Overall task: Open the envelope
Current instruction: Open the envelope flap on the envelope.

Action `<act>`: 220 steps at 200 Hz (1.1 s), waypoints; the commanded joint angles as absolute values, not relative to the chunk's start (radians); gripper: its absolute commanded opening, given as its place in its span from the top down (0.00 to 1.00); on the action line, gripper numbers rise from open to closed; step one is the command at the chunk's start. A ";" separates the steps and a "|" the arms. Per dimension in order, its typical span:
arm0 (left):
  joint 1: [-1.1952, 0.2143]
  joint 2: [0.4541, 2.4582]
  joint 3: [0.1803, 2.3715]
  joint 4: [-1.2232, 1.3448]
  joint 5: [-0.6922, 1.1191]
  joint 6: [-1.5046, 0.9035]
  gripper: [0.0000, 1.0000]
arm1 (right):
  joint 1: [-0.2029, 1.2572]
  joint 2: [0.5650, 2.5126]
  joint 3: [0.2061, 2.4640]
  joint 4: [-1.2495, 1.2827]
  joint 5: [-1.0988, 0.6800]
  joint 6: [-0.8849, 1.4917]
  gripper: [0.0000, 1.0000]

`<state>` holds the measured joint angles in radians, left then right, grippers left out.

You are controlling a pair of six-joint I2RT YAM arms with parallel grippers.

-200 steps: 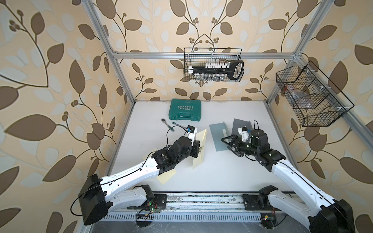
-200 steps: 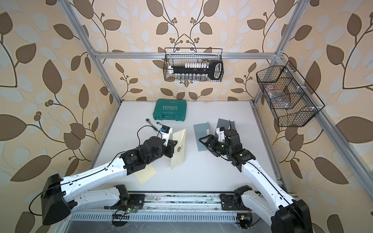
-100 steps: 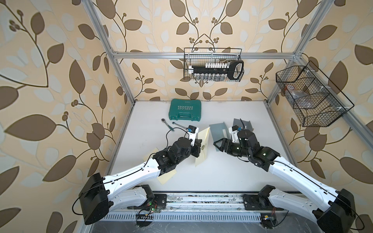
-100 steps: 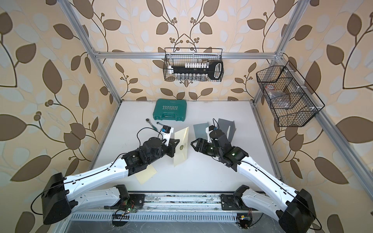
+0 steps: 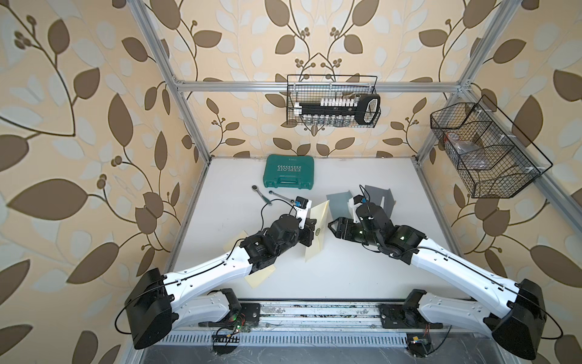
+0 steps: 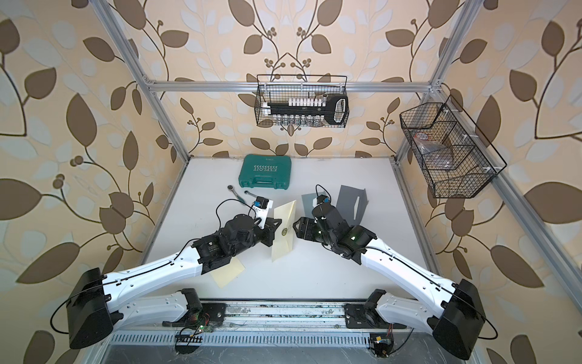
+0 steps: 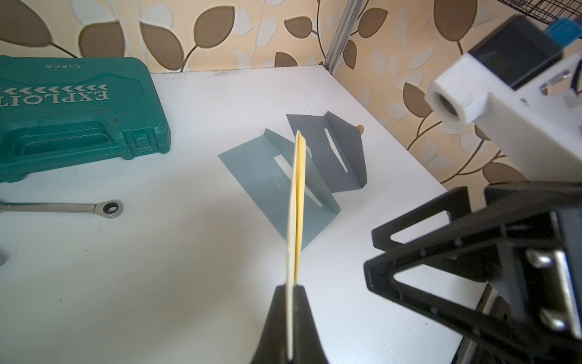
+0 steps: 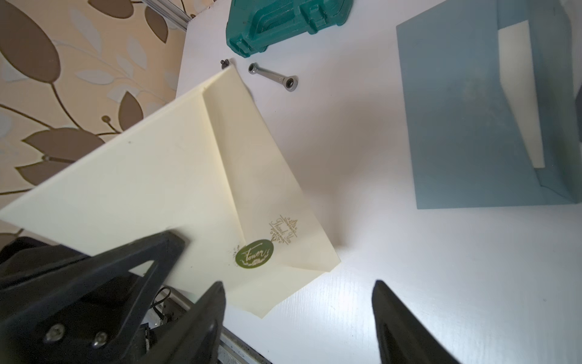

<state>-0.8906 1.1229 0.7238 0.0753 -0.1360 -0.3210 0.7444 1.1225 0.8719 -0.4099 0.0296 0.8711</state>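
Note:
A cream envelope (image 5: 318, 220) with a round green sticker (image 5: 318, 232) on its flap stands on edge above the table, seen in both top views (image 6: 285, 242). My left gripper (image 5: 310, 235) is shut on one long edge of it; the left wrist view shows the envelope (image 7: 296, 205) edge-on between the closed fingers (image 7: 277, 315). My right gripper (image 5: 331, 227) is open and faces the sticker side, a short way off. In the right wrist view the sticker (image 8: 254, 253) and flap lie just ahead of the open right gripper (image 8: 297, 285), nothing between its fingers.
A green tool case (image 5: 289, 172) lies at the back, two wrenches (image 5: 263, 193) in front of it. A blue-grey envelope (image 5: 338, 205) and a dark grey one (image 5: 379, 197) lie behind the right gripper. A cream sheet (image 5: 259, 277) lies under the left arm. Wire baskets (image 5: 333, 105) hang on the walls.
My right arm has swung left, from beside the grey envelopes to just in front of the cream envelope's sticker, its jaws narrowing a little. The left gripper keeps its hold and has moved the envelope slightly to the right.

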 commanded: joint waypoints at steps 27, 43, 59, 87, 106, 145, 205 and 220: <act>-0.903 1.124 0.734 0.087 -0.154 -0.319 1.00 | 0.750 1.148 0.903 -0.444 0.059 0.936 0.27; -0.909 1.126 0.735 0.080 -0.150 -0.313 1.00 | 0.750 1.158 0.909 -0.452 0.048 0.947 0.27; -0.916 1.129 0.737 0.077 -0.155 -0.312 1.00 | 0.750 1.163 0.911 -0.452 0.046 0.956 0.26; -0.922 1.135 0.737 0.081 -0.155 -0.310 1.00 | 0.750 1.163 0.911 -0.452 0.046 0.970 0.26; -0.926 1.143 0.743 0.078 -0.152 -0.311 1.00 | 0.750 1.167 0.917 -0.456 0.044 0.976 0.25; -0.943 1.159 0.750 0.078 -0.156 -0.317 1.00 | 0.748 1.185 0.922 -0.470 0.062 1.030 0.25; -0.948 1.155 0.747 0.096 -0.166 -0.322 1.00 | 0.743 1.231 0.954 -0.494 0.057 1.055 0.25; -0.948 1.159 0.750 0.100 -0.164 -0.316 1.00 | 0.738 1.236 0.963 -0.506 0.054 1.063 0.25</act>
<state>-0.9375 1.1645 0.7238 0.0700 -0.1429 -0.3202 0.7441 1.2259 0.9241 -0.4717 0.0437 1.0401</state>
